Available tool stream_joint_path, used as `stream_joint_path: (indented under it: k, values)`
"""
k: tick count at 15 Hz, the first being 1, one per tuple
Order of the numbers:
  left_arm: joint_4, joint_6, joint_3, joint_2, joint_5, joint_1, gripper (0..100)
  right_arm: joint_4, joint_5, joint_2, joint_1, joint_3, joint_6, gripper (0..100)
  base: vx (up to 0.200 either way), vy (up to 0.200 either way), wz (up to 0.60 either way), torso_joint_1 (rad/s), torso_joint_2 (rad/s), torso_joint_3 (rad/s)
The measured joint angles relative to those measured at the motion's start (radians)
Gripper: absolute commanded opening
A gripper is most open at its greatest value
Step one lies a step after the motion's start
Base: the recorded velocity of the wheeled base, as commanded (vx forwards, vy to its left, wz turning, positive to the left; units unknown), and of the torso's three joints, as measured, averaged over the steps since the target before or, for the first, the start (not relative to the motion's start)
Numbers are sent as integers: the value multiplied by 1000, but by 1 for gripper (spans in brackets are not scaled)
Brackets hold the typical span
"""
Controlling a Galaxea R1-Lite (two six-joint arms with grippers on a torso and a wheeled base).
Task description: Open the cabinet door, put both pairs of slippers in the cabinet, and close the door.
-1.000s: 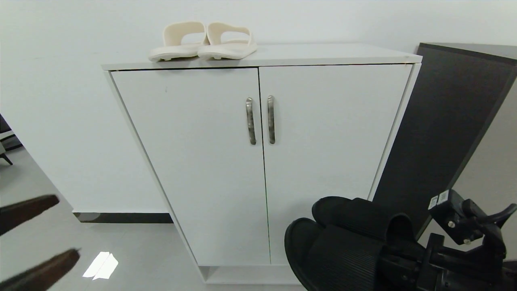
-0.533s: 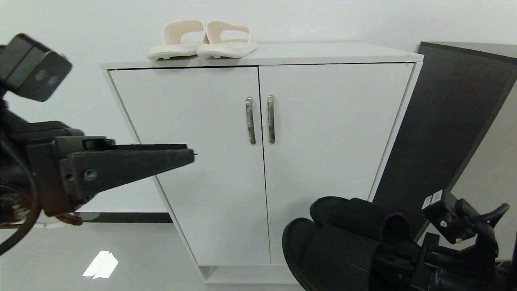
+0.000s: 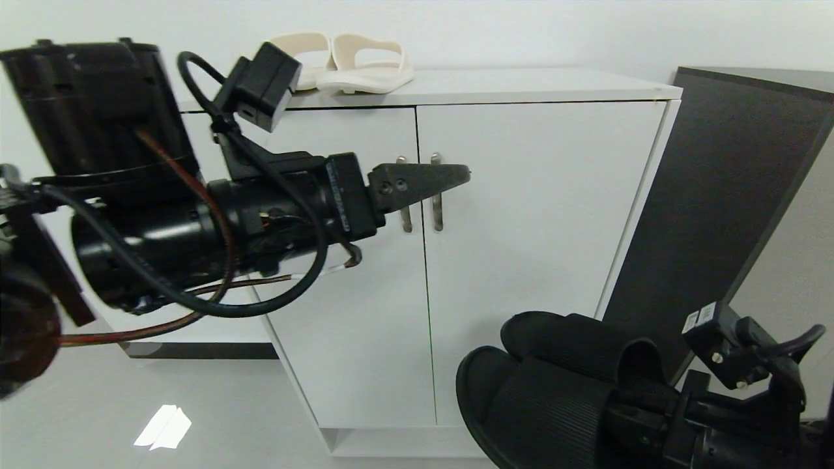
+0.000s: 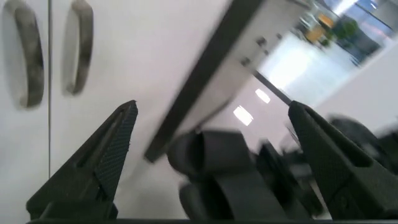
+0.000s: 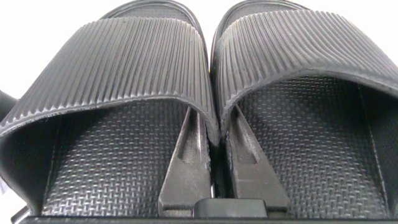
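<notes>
The white cabinet point(image 3: 521, 215) stands with both doors shut, its two metal handles point(image 3: 437, 212) side by side at the middle. A cream pair of slippers point(image 3: 365, 65) lies on its top. My left gripper point(image 3: 461, 174) hovers just in front of the handles, open, with nothing between its fingers point(image 4: 112, 155); the handles point(image 4: 78, 53) lie beside them. At the lower right my right gripper point(image 5: 214, 127) is shut on the touching inner walls of the black pair of slippers point(image 3: 554, 384), held in front of the right door's lower part.
A dark panel point(image 3: 736, 189) leans against the cabinet's right side. A white wall runs behind, and grey floor point(image 3: 215, 404) spreads to the left of the cabinet.
My left arm has risen from the lower left and stretched across to the door handles. The right arm with the black slippers has barely shifted.
</notes>
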Motion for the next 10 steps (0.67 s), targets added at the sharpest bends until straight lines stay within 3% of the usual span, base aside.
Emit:
stream_joint_path:
  k: [3,5,10]
  values:
    - [11,3,-97,99,-28,-18,100,1,-1,-1,-3,-2,0,0,0,0,0,0,0,0]
    - [51,32,-143,135,-57,-13,100,1,-2,-1,-4,-2,-6,0,0,0,0,0,0,0]
    - [60,77,-173,177,-90,71,100,1,-3,-6,-4,4,-12,0,0,0,0,0,0,0]
